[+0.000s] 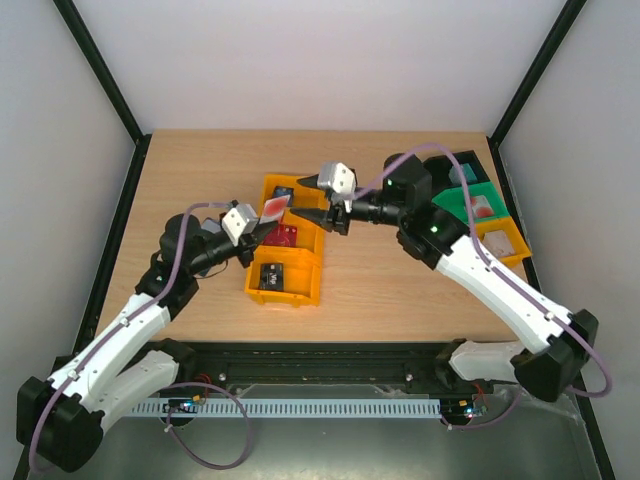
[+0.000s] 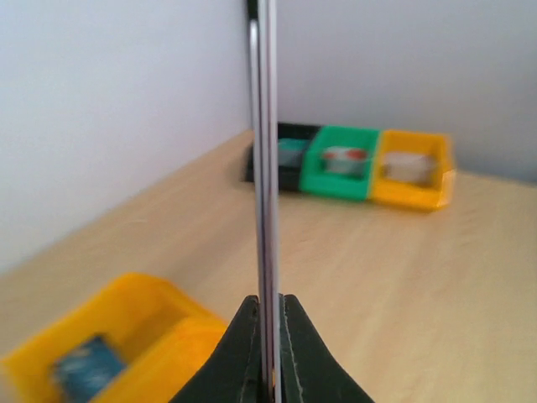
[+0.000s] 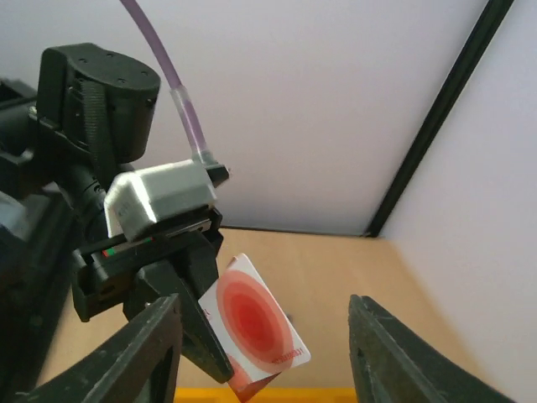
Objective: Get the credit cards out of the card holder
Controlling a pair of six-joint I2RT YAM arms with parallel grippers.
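My left gripper (image 1: pixel 265 224) is shut on a red-and-white credit card (image 1: pixel 273 207), held in the air over the yellow three-compartment bin (image 1: pixel 312 270). In the left wrist view the card (image 2: pixel 267 168) stands edge-on between the shut fingers, with a second thin edge against it. My right gripper (image 1: pixel 319 202) faces it, open. In the right wrist view the card (image 3: pixel 256 329) hangs between my wide-apart right fingers (image 3: pixel 159 353) without touching them. A red card (image 1: pixel 286 236) lies in the bin's middle compartment. A dark flat thing (image 1: pixel 271 273) in the near compartment may be the card holder; I cannot tell.
A blue item (image 1: pixel 283 190) lies in the yellow bin's far compartment. A black bin (image 1: pixel 466 168), a green bin (image 1: pixel 476 205) and a small yellow bin (image 1: pixel 501 241) stand in a row at the table's right edge. Enclosure walls and black frame posts close in the table.
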